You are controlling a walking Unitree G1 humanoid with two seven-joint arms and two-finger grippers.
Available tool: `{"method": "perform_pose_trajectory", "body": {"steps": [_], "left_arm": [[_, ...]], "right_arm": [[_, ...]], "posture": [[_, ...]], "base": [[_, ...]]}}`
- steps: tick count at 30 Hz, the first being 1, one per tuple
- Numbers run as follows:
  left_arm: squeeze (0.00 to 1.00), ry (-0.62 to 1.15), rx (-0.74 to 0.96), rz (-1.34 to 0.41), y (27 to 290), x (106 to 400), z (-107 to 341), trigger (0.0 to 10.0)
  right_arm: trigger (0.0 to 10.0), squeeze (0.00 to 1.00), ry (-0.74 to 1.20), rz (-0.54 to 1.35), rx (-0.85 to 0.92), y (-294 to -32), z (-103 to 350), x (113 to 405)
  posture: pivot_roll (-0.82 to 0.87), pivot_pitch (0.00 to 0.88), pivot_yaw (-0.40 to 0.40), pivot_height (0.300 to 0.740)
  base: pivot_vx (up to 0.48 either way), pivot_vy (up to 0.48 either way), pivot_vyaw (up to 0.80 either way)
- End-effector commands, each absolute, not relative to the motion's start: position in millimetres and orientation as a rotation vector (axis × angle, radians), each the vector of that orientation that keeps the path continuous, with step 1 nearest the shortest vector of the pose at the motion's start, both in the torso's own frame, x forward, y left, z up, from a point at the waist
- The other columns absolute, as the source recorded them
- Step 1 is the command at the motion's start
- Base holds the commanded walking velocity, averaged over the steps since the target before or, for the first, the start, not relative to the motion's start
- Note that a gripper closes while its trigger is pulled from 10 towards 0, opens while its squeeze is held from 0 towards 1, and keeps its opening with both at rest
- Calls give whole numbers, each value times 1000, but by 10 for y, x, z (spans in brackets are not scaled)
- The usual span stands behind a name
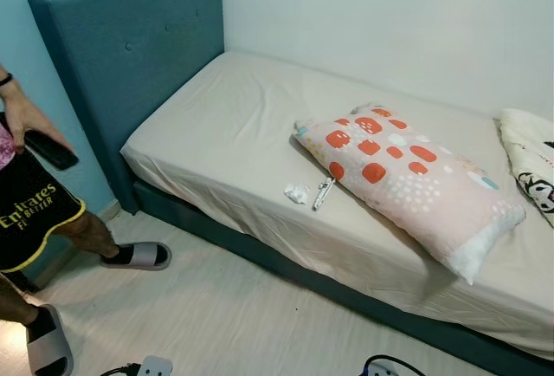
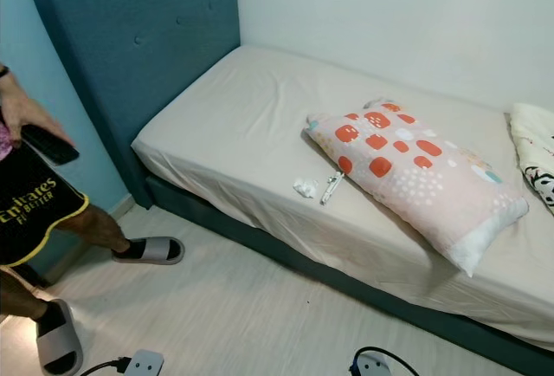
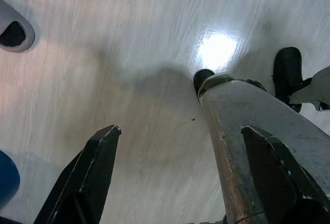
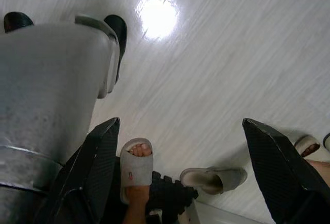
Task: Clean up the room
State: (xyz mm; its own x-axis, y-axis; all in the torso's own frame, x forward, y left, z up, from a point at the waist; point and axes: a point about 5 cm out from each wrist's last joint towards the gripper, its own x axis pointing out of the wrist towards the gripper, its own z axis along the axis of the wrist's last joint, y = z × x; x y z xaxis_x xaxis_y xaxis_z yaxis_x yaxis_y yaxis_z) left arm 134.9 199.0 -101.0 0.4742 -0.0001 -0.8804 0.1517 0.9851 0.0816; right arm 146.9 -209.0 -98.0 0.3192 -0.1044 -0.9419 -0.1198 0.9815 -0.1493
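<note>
On the beige sheet of the teal-framed bed (image 1: 216, 133), a crumpled white tissue (image 1: 296, 192) lies just beside a thin silver tube-like wrapper (image 1: 323, 193), whose long axis runs from the bed's front edge up toward the long pink pillow with orange patches (image 1: 407, 177). The left gripper (image 3: 180, 177) and right gripper (image 4: 180, 167) both hang over the pale wooden floor (image 3: 129, 53) with fingers spread apart, empty. A person in black shorts (image 1: 26, 211) stands at left.

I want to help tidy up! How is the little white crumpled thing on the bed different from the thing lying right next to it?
The crumpled tissue is a white, lumpy wad; the wrapper beside it is long, thin and flat, silvery with dark markings. The crumpled tissue lies clear of the pillow, while the wrapper's far end reaches the pillow's edge. Both are small litter near the front edge of the bed.
</note>
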Motion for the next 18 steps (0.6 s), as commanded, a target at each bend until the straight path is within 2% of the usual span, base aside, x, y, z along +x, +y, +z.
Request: {"method": "perform_pose_trajectory", "body": {"steps": [1,4,10,18], "left_arm": [[0,1164,143,-107,1987,1112,-1090,10000],[0,1163,145,-108,1992,1122,-1086,10000],[0,1121,90,-17,2059,1227,-1046,10000],[0,1099,63,17,2064,1274,-1030,10000]], "right_arm": [[10000,0,1243,4,-204,-2082,-989,1449],[10000,0,1231,-7,-193,-2073,-987,1460],[10000,0,1165,-73,-103,-1979,-960,1570],[10000,0,1142,-52,-115,-1972,-935,1633]], "posture": [[-47,77,-62,740],[-43,72,-59,740],[-7,4,10,740],[-4,9,-17,740]], "base": [[0,0,0],[0,0,0],[0,0,0],[0,0,0]]}}
